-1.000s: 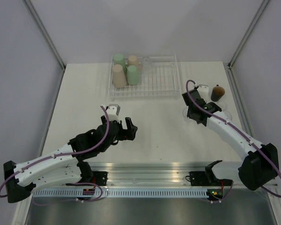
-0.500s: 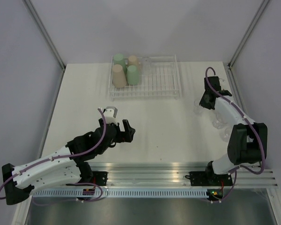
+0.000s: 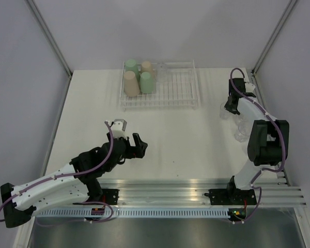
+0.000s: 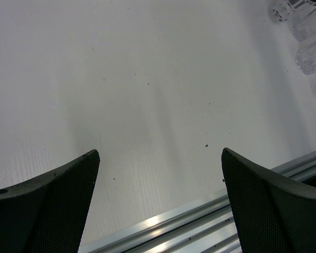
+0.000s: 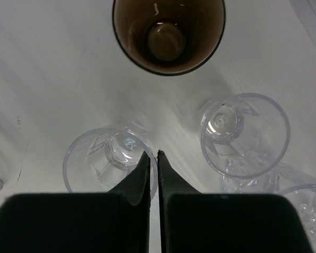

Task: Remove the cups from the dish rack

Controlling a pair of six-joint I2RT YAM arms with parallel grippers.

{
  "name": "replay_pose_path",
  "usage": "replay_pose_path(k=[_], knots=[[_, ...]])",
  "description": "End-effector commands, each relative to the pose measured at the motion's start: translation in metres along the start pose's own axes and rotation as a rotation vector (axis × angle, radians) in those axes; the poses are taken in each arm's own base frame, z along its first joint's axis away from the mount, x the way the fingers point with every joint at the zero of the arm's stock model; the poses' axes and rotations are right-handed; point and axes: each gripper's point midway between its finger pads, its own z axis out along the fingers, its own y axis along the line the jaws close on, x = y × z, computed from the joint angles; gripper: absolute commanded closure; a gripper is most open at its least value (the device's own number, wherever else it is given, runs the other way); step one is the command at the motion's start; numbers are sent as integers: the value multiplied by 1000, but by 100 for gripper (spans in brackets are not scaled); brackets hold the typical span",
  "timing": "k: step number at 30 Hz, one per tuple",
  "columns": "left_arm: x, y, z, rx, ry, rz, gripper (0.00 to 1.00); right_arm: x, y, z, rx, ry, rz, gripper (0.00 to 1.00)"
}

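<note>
Standing tumblers (image 3: 138, 78) fill the rack's (image 3: 178, 89) left end, upper centre of the top view, directly up-frame of the wide-open, empty left gripper (image 4: 159, 152), the nearer arm; the right gripper (image 5: 154, 154), closed on a clear cup's rim, hovers by the brown cup (image 5: 168, 31).

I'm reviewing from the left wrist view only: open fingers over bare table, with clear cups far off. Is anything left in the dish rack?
Observer: Yes, two green tumblers and two beige tumblers stand at the left end of the dish rack.
Operator: Where is the brown cup?
Observer: The brown cup is upright on the table, just beyond the right gripper.
Operator: Is that gripper holding anything?
Observer: Yes, it's shut on the rim of a clear cup.
</note>
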Motion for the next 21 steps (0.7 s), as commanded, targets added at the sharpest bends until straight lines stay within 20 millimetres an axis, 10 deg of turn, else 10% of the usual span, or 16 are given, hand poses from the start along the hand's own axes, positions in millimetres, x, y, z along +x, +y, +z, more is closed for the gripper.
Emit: replay_pose_path(k=[1,9,12,21], knots=[[3,-1,-1,7,2,-36,0,-35,-6,3,50,-97,91,99],[3,-1,0,4,7,-35,0,-25,-1,22,28,-49,94,99],[3,-2,1,4,14,-25,0,-25,1,26,22,-49,95,72],[-1,-6,-1,14,10,-15,0,-36,12,9,-58,-74,112,31]])
